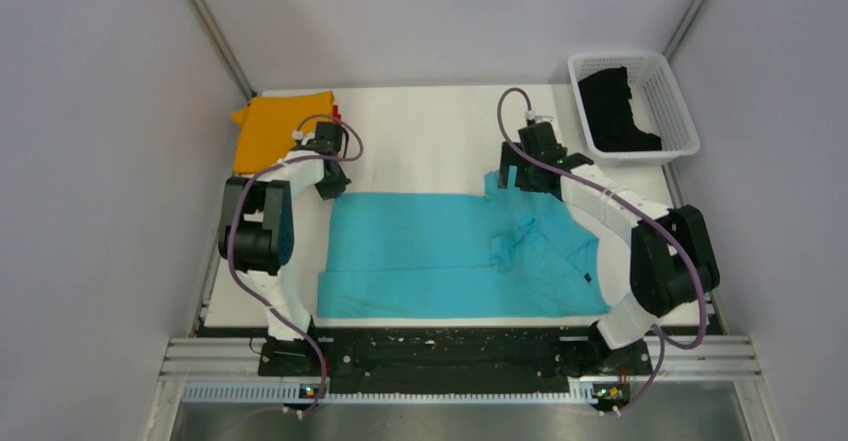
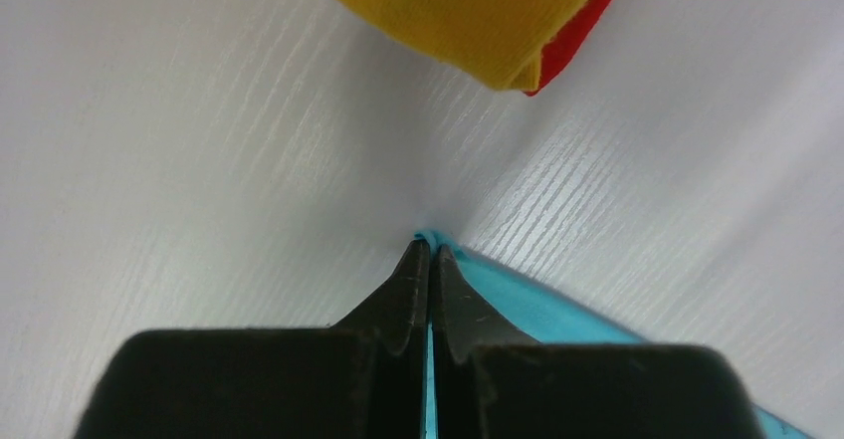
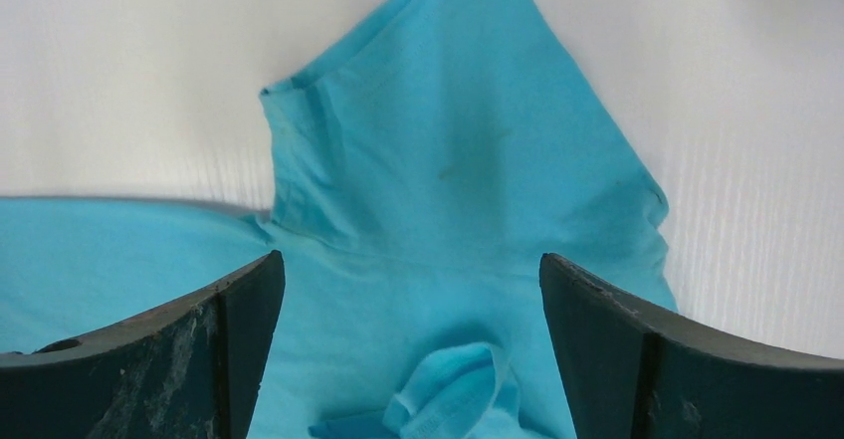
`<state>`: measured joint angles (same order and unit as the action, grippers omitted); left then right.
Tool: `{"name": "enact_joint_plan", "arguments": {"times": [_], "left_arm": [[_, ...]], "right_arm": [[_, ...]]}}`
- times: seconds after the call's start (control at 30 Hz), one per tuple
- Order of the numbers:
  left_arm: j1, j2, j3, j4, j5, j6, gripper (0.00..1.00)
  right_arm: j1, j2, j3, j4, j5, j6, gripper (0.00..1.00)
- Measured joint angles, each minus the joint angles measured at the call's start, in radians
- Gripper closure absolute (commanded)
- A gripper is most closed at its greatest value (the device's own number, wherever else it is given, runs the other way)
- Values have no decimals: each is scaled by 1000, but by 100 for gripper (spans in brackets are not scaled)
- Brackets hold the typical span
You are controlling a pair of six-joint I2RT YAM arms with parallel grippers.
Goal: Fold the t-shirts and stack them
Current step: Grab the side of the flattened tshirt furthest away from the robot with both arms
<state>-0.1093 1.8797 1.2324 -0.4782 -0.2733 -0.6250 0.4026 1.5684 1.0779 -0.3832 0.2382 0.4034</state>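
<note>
With the left gripper [image 2: 430, 252] pinched on the upper-left corner of the turquoise t-shirt [image 1: 430, 251], which lies flat at centre frame, lower the right gripper [image 3: 408, 265], fingers spread above the sleeve [image 3: 448, 140], and close firmly before lifting both corners evenly.

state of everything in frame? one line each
turquoise t-shirt: laid out, part folded, corner pinched
orange t-shirt: folded, top of stack
red t-shirt: under orange, edge showing
black t-shirt: crumpled in basket
left jaws: shut on turquoise t-shirt
right jaws: open above its sleeve
</note>
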Motion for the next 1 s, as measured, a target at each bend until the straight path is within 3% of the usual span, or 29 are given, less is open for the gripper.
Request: {"name": "enact_joint_plan", "arguments": {"times": [0.67,0.87,1.0], "left_arm": [[0,-85,-79,112,104,198,100],[0,-97,-87,139,113,212,100],[0,-101,-98,149,113,213,100]], "right_arm": [[-52,583,557,3,114,-107,30],[-54,626,579,-21,138,-98,37],[-54,616,555,-6,147,-85,48]]}}
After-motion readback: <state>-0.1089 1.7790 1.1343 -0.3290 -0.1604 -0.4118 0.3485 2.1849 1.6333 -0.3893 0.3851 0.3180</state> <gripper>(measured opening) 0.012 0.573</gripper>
